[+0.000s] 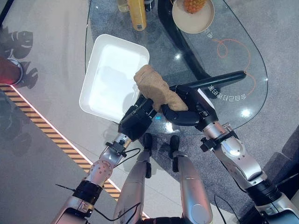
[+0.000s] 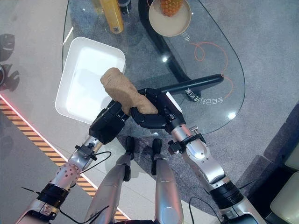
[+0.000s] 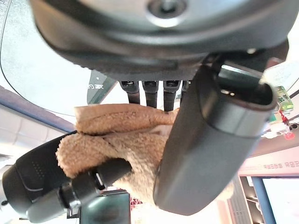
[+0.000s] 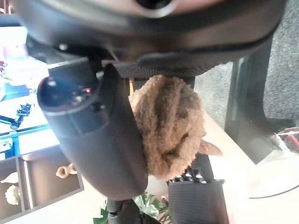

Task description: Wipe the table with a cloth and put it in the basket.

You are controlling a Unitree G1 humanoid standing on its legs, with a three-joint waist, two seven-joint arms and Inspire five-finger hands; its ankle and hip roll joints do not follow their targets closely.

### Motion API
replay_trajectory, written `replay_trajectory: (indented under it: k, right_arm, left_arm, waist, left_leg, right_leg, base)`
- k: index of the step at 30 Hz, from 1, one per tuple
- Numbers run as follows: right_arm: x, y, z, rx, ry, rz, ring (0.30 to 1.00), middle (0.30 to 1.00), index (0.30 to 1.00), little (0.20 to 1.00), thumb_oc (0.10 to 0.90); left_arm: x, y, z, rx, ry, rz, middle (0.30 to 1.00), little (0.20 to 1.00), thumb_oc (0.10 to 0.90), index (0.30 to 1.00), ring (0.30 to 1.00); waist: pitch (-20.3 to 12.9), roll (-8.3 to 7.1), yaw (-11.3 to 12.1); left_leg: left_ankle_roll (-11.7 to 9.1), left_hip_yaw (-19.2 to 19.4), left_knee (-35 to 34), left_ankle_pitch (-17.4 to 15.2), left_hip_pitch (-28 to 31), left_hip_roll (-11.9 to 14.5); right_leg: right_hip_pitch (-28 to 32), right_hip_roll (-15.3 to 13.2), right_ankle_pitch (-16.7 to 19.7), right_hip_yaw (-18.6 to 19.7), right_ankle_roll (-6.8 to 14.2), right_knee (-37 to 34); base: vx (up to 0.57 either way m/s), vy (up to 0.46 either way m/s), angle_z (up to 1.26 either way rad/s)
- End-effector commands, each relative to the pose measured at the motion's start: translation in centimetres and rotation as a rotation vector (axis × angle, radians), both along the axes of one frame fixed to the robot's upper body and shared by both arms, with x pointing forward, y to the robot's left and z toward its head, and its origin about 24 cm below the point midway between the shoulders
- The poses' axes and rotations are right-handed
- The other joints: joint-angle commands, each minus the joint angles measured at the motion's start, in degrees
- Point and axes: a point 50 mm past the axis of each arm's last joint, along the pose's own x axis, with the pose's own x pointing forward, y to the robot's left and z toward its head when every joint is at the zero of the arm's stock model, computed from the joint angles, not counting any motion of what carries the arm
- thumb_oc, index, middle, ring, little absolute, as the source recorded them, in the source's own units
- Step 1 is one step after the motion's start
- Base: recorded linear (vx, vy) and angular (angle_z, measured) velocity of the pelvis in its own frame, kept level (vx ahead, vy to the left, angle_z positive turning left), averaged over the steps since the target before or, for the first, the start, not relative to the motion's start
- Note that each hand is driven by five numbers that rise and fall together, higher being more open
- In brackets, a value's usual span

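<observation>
Left eye view: a glass table (image 1: 233, 70) carries a white basket (image 1: 114, 74) at its left edge, a bowl (image 1: 193, 16) of fruit and a yellow bottle (image 1: 137, 14) at the far side. Both hands meet at the near edge of the table, beside the basket's near right corner, with a tan cloth (image 1: 156, 88) bunched between them. The left hand (image 1: 138, 119) comes up from the lower left, and in the left wrist view its fingers and thumb are open around the cloth. The right hand (image 1: 184, 114) reaches in from the lower right; in the right wrist view the cloth sits pressed against its thumb and fingers, so it appears to be grasping it. The cloth stands up from the two hands, its top end leaning toward the basket and partly overlapping the basket's rim as seen from above; whether it touches the rim cannot be told. Judging by this, the wiping looks finished and the step in hand is the delivery, possibly with the cloth passing from one hand to the other. The next move calls for one hand to let go, the other to carry the cloth over the basket's open middle, then release it so it drops inside rather than catching on the rim.
</observation>
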Motion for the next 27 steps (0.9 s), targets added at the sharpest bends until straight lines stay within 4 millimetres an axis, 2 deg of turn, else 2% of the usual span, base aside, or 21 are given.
replay_trajectory:
  k: [1,6,11,23,27]
  right_arm:
    - [-2.0,2.8,4.8,0.034,-0.25,0.19,0.3,0.3,0.3,0.2,0.1]
    - [-1.7,3.3,4.4,0.004,-0.228,0.154,0.3,0.3,0.3,0.2,0.1]
    - [-1.3,3.1,4.0,-0.016,-0.22,0.112,0.3,0.3,0.3,0.2,0.1]
    - [-1.4,4.3,3.5,-0.151,-0.2,0.193,0.3,0.3,0.3,0.2,0.1]
    - [-1.2,4.7,3.4,-0.171,-0.199,0.207,0.3,0.3,0.3,0.2,0.1]
  left_arm:
    - [-0.7,-1.2,4.3,-0.169,-0.25,-0.096,0.9,0.9,0.8,0.9,0.9]
    - [-1.0,-2.0,5.5,-0.218,-0.33,-0.169,0.9,0.9,0.8,0.9,0.9]
    - [-1.2,-2.3,5.8,-0.233,-0.369,-0.206,0.9,0.9,0.8,0.9,0.9]
    - [-1.1,-2.4,6.9,-0.33,-0.382,-0.191,0.9,0.9,0.8,0.9,0.9]
    - [-0.8,-2.0,7.2,-0.489,-0.378,-0.158,0.9,0.9,0.8,0.9,0.9]
  waist:
    - [-1.61,-1.44,-0.67]
    - [-1.61,-1.25,-0.85]
    - [-1.61,-1.04,-0.87]
    - [-1.61,-0.89,-0.44]
    - [-1.61,-1.04,-0.14]
  left_leg:
    - [0.09,2.21,10.85,-7.19,-3.91,0.88]
    - [0.02,2.04,11.31,-7.15,-4.62,0.78]
    - [0.03,2.17,11.26,-7.17,-4.85,0.75]
    - [0.08,1.49,11.4,-7.27,-5.36,0.27]
    - [0.14,1.16,11.6,-7.39,-5.32,0.12]
  right_leg:
    - [1.04,2.61,4.12,2.82,1.41,-6.96]
    - [0.33,2.6,4.04,3.05,1.12,-6.44]
    - [0.06,2.5,4.02,3.09,0.98,-6.45]
    - [-0.77,2.38,3.76,3.12,0.9,-5.66]
    - [-0.82,2.41,3.58,2.98,0.86,-5.29]
  base:
    - [0.02,-0.004,-0.04]
    - [0.0,0.0,0.0]
    - [0.01,0.01,-0.01]
    - [0.01,0.007,0.0]
    - [0.01,-0.007,0.02]
